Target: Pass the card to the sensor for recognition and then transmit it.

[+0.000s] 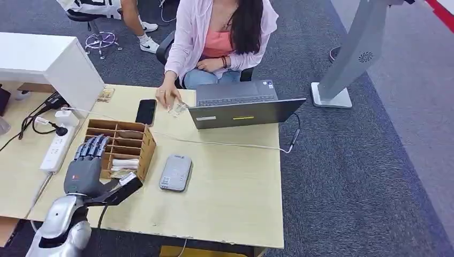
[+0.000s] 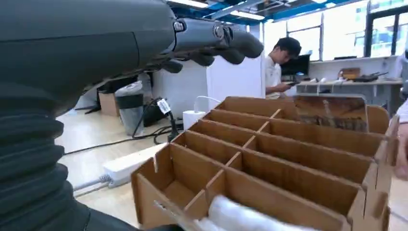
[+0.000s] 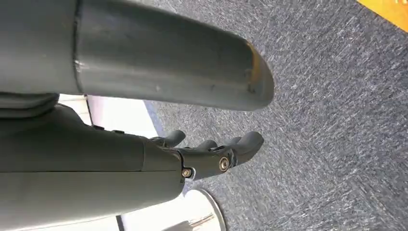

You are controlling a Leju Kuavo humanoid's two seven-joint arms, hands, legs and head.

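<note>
Desk [image 1: 230, 214]: pale wood, person seated at far side.
Organiser [image 1: 128, 140]: cardboard slots, near-left; white packets lie in its near slots, a card stands in a far one.
Sensor [image 1: 175, 172]: grey pad, just right of organiser.
Left hand [image 1: 85, 166]: over the organiser, fingers extended, holding nothing.
Right hand [image 3: 211, 154]: hanging over carpet, fingers extended, empty.
Card handling: likely thin, light, stiff, slick; pinch an exposed edge.

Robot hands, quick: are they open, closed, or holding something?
Left hand: open, fingers stretched over the cardboard organizer, holding nothing.
Right hand: open, hanging over the carpet, fingers extended, holding nothing.
</note>
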